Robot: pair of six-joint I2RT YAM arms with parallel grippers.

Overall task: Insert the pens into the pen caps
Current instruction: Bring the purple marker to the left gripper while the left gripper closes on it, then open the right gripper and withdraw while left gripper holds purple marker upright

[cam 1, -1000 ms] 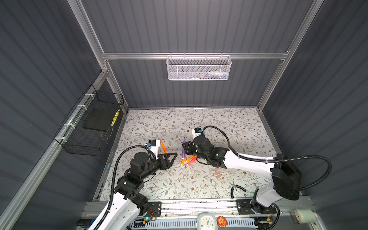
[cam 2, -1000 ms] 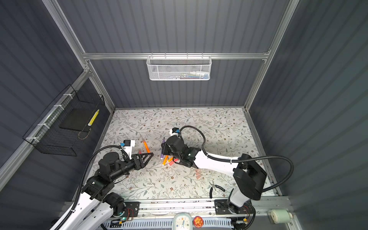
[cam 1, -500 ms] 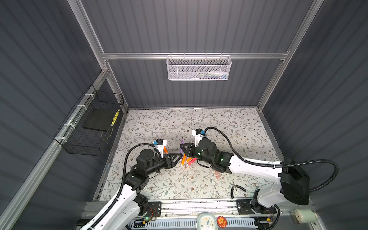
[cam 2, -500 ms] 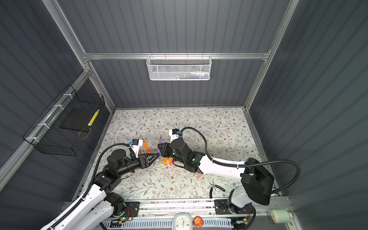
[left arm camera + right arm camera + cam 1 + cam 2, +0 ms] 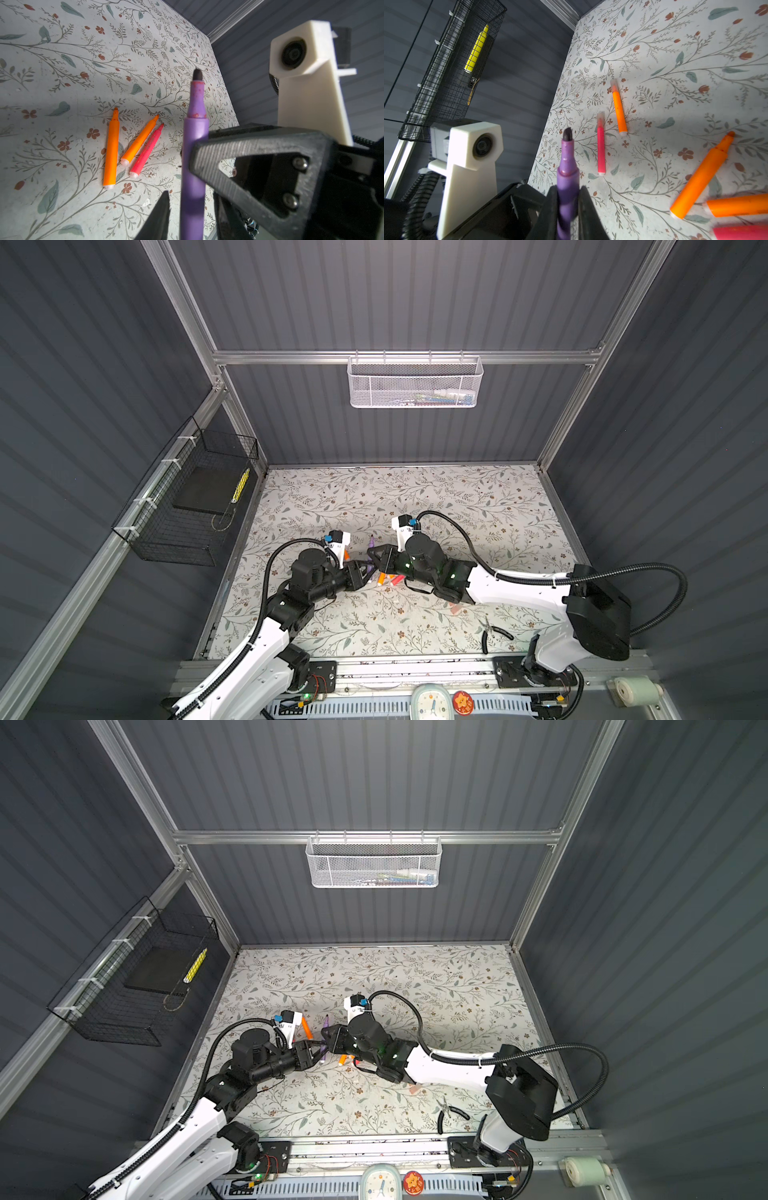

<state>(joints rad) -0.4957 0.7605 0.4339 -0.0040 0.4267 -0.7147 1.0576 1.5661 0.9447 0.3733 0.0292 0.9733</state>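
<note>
**Desk:** What changes in this second?

**Operator:** My left arm shifts a little and dips. Its left claw (image 5: 360, 571) narrows from wide open around the purple pen (image 5: 194, 155), which my right claw (image 5: 568, 194) holds clamped on the barrel. A second ago the two claws stand apart. Now they meet nose to nose above the middle of the worktop (image 5: 52, 62).

**Desk:** Has the left one got it?

**Operator:** I cannot tell. The barrel runs between its fingers, but in the left wrist view a sliver of worktop shows beside one finger. The squeeze may not be finished.

**Desk:** What does that mean for the job?

**Operator:** I read it as a handover or a two-claw regrip, setting the pen so that one claw is free to fetch a cap. This pen has no cap on it yet.

**Desk:** And the pen itself?

**Operator:** It has a purple barrel and a narrower neck flecked with red. The dark chisel tip is bare and sticks out past both claws, and the whole pen is lifted clear of the worktop. Beneath it lie two uncapped orange pens (image 5: 111, 151) and an uncapped pink-red pen (image 5: 146, 151), close together. Further off, a capped orange pen (image 5: 618, 112) and a capped pink-red pen (image 5: 600, 149) each wear a pale translucent cap (image 5: 613, 85). I count two of the pens in view as done.
</note>
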